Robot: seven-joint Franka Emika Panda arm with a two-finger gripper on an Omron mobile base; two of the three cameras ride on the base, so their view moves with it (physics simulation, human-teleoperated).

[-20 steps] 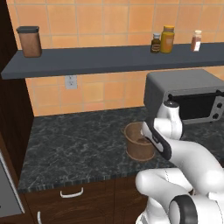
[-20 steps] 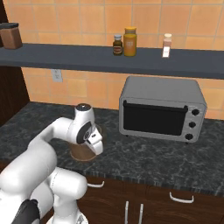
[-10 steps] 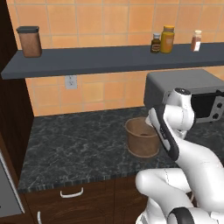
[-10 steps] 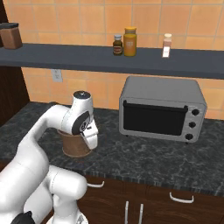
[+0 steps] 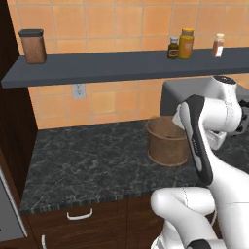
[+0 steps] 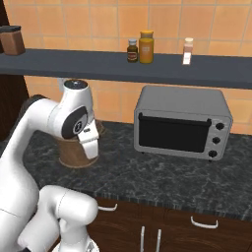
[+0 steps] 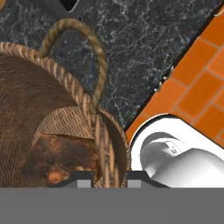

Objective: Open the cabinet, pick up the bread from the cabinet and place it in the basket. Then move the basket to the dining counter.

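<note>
The bread lies at the bottom of the basket, so that part of the task looks done. My gripper is clamped shut on the basket's rim wall, right under one loop handle, and a second ago it was lower, already holding the basket. The basket hangs from my gripper above the black marbled counter, left of the toaster oven. With the grip made, I judge the carry to the dining counter comes next.

basket: brown woven, upright, held above black counter | bread: brown lump inside basket
</note>
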